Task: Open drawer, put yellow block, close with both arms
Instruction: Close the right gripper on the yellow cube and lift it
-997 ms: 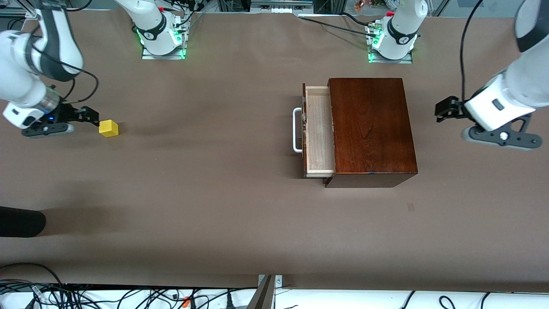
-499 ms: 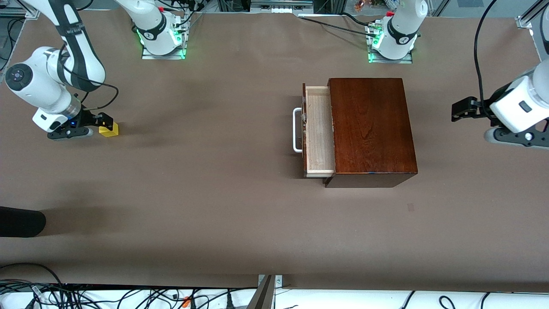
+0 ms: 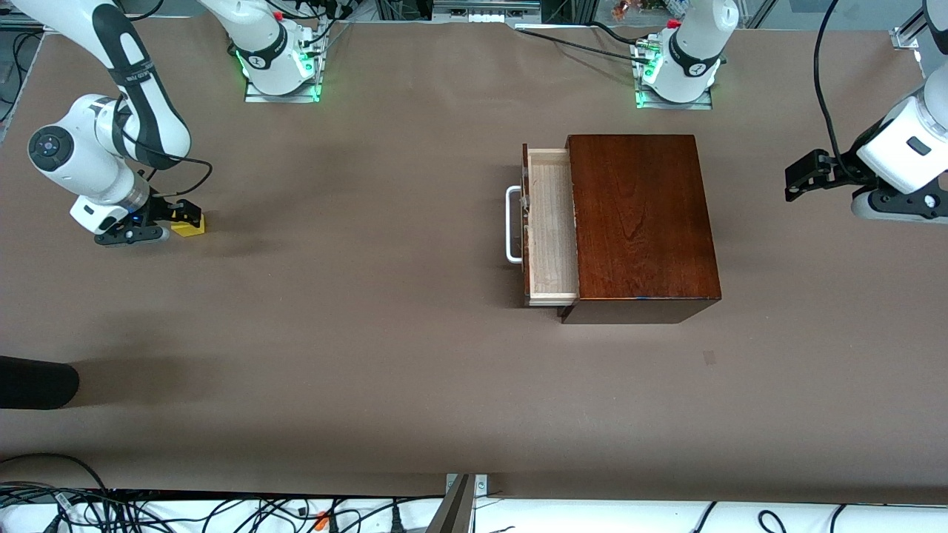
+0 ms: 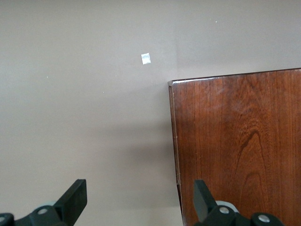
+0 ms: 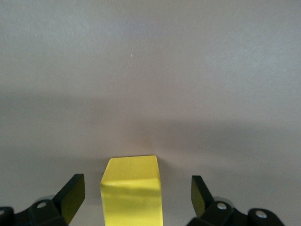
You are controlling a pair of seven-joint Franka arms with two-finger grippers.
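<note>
The yellow block (image 3: 191, 226) sits on the table at the right arm's end. My right gripper (image 3: 180, 217) is open and low around it; in the right wrist view the block (image 5: 132, 190) lies between the two fingertips with a gap on each side. The drawer (image 3: 550, 237) stands pulled out of the dark mahogany box (image 3: 641, 222), its pale tray empty and its white handle (image 3: 511, 224) toward the right arm's end. My left gripper (image 3: 803, 175) is open and empty, up over the table beside the box at the left arm's end; its wrist view shows the box's top (image 4: 240, 141).
A dark object (image 3: 33, 381) lies on the table at the right arm's end, nearer the front camera. A small pale mark (image 3: 709, 357) is on the table nearer the camera than the box. Cables run along the front edge.
My right gripper has moved in over the yellow block and come down around it. My left gripper has drawn away from the box.
</note>
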